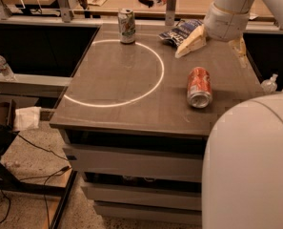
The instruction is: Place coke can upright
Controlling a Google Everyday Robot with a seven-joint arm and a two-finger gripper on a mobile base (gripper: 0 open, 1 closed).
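The coke can (199,86) is red with silver rims and lies on its side on the right part of the grey table (112,99), its bottom rim facing me. My gripper (215,48) hangs above the table's back right, behind the can and apart from it. It is open and empty, with one pale finger (190,44) to the left and the other (239,52) to the right.
A green-and-white soda can (126,26) stands upright at the table's back, on a white circle line (157,82). A blue snack bag (180,31) lies at the back beside my left finger. Plastic bottles (270,83) stand off the right edge. My white arm body (250,166) fills the lower right.
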